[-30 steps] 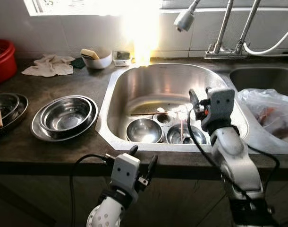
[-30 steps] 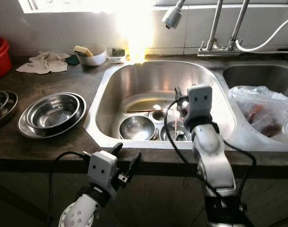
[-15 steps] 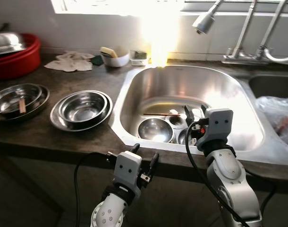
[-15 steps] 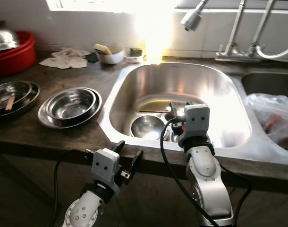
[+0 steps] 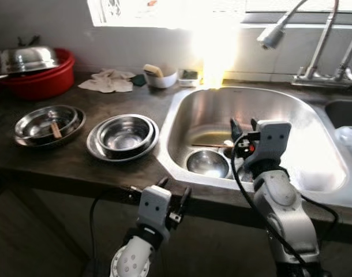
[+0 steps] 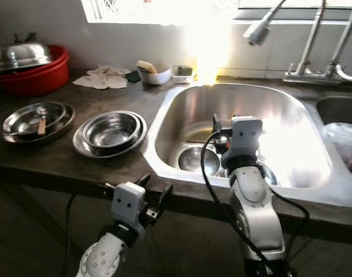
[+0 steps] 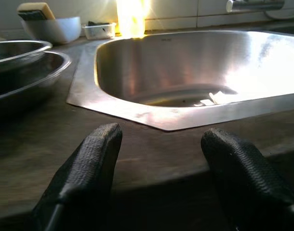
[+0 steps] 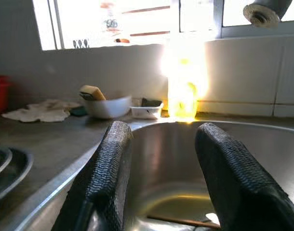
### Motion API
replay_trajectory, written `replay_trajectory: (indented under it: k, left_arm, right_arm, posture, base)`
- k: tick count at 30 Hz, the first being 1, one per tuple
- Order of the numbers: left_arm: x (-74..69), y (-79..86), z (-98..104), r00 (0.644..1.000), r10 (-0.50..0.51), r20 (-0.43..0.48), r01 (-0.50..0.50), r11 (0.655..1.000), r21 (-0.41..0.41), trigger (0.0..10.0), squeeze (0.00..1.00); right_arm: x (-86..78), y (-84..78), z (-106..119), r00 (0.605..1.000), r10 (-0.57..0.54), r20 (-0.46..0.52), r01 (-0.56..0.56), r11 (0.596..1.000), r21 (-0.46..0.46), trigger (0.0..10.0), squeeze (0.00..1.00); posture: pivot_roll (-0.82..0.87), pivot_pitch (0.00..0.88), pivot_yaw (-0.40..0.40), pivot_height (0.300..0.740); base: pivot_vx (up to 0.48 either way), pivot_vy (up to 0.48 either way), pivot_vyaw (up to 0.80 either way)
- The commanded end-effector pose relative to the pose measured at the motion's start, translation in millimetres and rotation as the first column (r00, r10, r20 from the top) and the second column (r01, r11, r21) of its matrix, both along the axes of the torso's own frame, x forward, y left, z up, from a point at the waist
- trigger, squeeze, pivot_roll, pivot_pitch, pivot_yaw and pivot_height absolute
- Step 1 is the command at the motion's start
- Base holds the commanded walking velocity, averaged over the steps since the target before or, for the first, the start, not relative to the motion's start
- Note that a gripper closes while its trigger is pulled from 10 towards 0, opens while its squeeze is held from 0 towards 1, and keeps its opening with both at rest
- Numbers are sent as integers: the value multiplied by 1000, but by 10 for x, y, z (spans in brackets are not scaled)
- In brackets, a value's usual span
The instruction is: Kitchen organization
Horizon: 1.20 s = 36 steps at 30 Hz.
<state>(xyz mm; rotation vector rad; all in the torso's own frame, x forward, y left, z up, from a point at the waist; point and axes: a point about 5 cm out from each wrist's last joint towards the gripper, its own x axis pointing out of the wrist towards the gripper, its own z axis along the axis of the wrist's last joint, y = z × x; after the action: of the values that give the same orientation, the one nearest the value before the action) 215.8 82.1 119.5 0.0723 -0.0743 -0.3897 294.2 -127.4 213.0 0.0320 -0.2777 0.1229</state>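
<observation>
Right hand [image 5: 243,125] is raised over the near part of the sink [image 5: 314,115], with its two fingers spread apart and nothing between them. In the right wrist view the fingers [image 8: 113,163] frame the far wall of the basin, and behind it I see a white bowl [image 8: 106,107] with a sponge [image 8: 92,91] in it, and a small tray [image 8: 147,111] beside the bowl. My left hand [image 5: 175,193] is lower, at the front edge of the counter [image 5: 78,167], also open and holding nothing; its fingertips [image 7: 96,159] are just before the counter edge and point toward the sink.

Inside the sink there is a small steel bowl [image 5: 208,163] at the bottom, near the front wall, just left of my right hand. A thin stick [image 5: 208,145] lies behind it, maybe a chopstick, I cannot tell for sure. More dishes are hidden partly by my right arm.

On the counter left of the sink stand stacked steel bowls [image 5: 123,135], and further left a second stack of steel dishes [image 5: 49,122] with something small and brown in it. At the back left there is a red basin [image 5: 40,81] with a steel lid [image 5: 27,58] on top. A crumpled cloth [image 5: 109,81] lies near the white bowl. The faucet head [image 5: 270,37] hangs above the sink, and strong light from the window shines behind it.
</observation>
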Motion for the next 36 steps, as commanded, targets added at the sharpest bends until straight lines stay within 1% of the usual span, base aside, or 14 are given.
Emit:
replay_trajectory:
  k: [1,8,12,15,18,24,26,28,30,33,34,36]
  left_arm:
    - [-3,11,-52,1000,13,-23,-12,1000,11,10000,0]
    - [-7,8,-61,1000,7,-22,-6,1000,27,10000,0]
    - [-16,6,-65,1000,1,-14,-1,999,44,10000,0]
    - [-28,-4,-73,1000,-6,-9,6,998,63,10000,0]
    - [-20,7,-90,999,13,-29,-12,999,40,10000,0]
    - [-15,22,-90,999,24,-35,-22,999,38,10000,0]
    - [-15,23,-88,999,31,-35,-29,999,40,10000,0]
    - [-14,25,-88,999,33,-36,-31,999,40,10000,0]
    - [-15,20,-87,999,33,-37,-32,999,39,10000,0]
    - [-14,18,-77,999,36,-35,-35,999,36,10000,0]
    - [-13,18,-77,999,37,-35,-36,999,36,10000,0]
    - [-13,22,-71,999,42,-35,-40,999,34,10000,0]
  right_arm:
    - [2,-86,-14,1000,-27,-7,27,1000,2,10000,0]
    - [16,-75,41,1000,-7,17,7,1000,-20,10000,0]
    - [40,-84,75,1000,-1,31,2,999,-33,10000,0]
    - [61,-90,107,999,4,40,-2,999,-33,10000,0]
    - [78,-102,128,999,5,45,-3,999,-40,10000,0]
    - [115,-130,169,999,7,50,-5,999,-45,10000,0]
    - [163,-133,204,999,36,41,-34,999,-39,10000,0]
    - [171,-133,207,998,42,38,-40,998,-39,10000,0]
    - [193,-133,221,997,71,35,-69,997,-41,10000,0]
    - [288,-162,227,990,139,-21,-140,987,-79,10000,0]
    - [297,-164,225,989,146,-28,-148,985,-85,10000,0]
    - [345,-165,188,977,192,-88,-201,974,-108,10000,0]
  posture:
    - [15,26,-4,740]
    - [14,25,-3,740]
    - [16,22,-3,740]
    - [14,16,-3,740]
    - [15,18,-4,740]
    - [16,23,-4,740]
    - [17,29,-5,740]
    - [17,29,-5,740]
    - [18,35,-5,740]
    - [20,40,-12,740]
    - [20,40,-12,740]
    - [21,45,-14,740]
  base:
    - [0,476,0]
    - [0,37,0]
    - [0,0,800]
    - [89,-295,800]
    - [200,-200,800]
    - [0,0,800]
    - [0,0,0]
    - [0,0,0]
    - [0,0,0]
    - [0,0,0]
    - [0,0,0]
    - [0,0,0]
